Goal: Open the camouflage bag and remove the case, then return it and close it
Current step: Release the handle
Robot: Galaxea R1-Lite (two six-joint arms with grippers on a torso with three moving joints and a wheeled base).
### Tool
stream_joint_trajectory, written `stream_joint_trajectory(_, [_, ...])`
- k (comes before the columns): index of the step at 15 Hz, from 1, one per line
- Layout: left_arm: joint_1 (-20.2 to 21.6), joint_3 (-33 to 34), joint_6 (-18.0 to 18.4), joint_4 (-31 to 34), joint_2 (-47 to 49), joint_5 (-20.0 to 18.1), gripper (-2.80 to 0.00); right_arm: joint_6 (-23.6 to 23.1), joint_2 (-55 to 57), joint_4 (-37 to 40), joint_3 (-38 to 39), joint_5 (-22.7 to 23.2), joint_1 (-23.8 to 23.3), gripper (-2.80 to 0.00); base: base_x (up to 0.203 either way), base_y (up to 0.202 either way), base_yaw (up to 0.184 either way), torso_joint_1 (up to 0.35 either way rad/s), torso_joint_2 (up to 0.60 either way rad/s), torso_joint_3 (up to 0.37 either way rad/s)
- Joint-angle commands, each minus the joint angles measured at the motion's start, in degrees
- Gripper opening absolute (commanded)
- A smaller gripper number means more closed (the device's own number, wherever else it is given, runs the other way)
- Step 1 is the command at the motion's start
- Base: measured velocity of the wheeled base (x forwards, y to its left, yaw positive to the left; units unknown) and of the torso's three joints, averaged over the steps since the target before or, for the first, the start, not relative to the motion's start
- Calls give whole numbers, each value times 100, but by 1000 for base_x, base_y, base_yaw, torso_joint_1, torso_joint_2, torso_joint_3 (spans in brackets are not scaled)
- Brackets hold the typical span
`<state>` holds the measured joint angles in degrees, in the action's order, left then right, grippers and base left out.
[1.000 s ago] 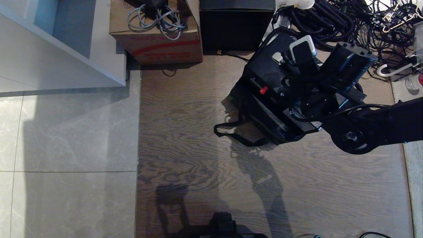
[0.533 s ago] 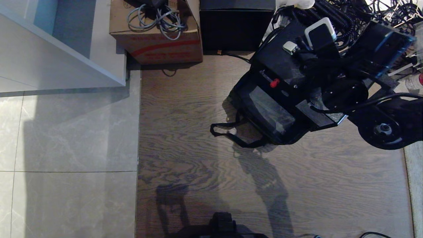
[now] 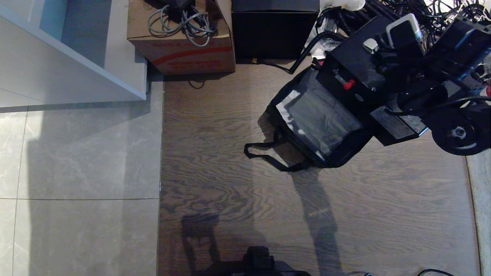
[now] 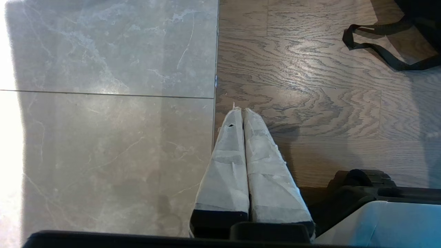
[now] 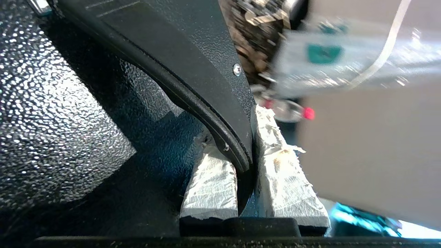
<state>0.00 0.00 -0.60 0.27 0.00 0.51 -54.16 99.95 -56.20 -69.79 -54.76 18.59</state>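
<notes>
Partly out of the open camouflage bag on the wooden floor, the case is held by the right gripper, clamped on its handle (left gripper closed, idle).

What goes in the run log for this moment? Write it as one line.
right pincer: shut on case handle | case: partly out of open camouflage bag | left pincer: shut, idle

Wood floor: camouflage bag, cardboard box, cables.
</notes>
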Motion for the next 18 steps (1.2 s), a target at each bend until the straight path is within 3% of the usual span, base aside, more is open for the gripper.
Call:
stream_joint_trajectory(1, [0, 0, -2, 0, 0, 2, -280, -33, 366, 1, -345, -15, -428, -280, 0, 0, 0, 0, 0, 0])
stream_joint_trajectory(6, [0, 0, -2, 0, 0, 2, -280, 18, 1199, 430, -1189, -8, -1161, -280, 0, 0, 0, 0, 0, 0])
stream_joint_trajectory(10, [0, 0, -2, 0, 0, 2, -280, 25, 1428, 823, -1711, -8, -1430, -280, 0, 0, 0, 0, 0, 0])
stream_joint_trajectory(18, [0, 0, -2, 0, 0, 2, -280, 170, 266, 1124, -586, -8, -1298, -280, 0, 0, 0, 0, 0, 0])
